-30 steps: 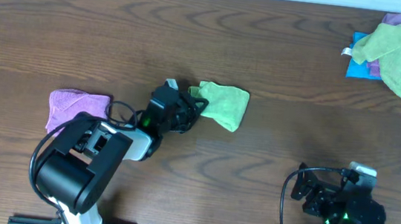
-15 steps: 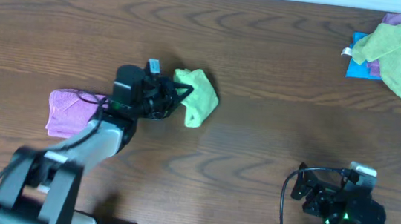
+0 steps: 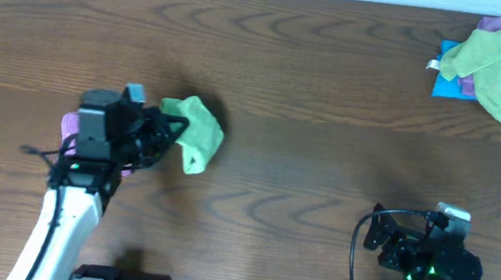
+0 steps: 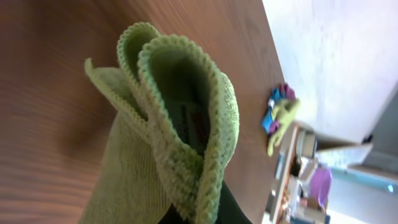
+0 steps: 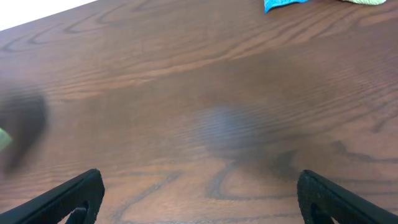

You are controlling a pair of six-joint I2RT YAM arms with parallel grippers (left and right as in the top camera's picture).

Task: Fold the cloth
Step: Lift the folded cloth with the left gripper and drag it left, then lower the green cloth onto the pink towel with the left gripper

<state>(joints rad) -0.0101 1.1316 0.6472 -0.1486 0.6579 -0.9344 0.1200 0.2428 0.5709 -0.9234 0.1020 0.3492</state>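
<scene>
Leftward the left claw (image 3: pixel 160 132) had swung since a second before, carrying the cloth (image 3: pixel 197 133) away from the middle of the surface (image 3: pixel 312 90). It was pinched shut on one bunched edge of that lime-green cloth, which sat crumpled just beyond its tips, its folds looping open in the wrist view. Behind the claw, under the arm, a pink-purple cloth (image 3: pixel 68 125) peeked out. Well off to its right, the right claw (image 5: pixel 199 186) waited high over the wood, spread wide and holding nothing. Farthest away lay a heap of cloths (image 3: pixel 490 58).
</scene>
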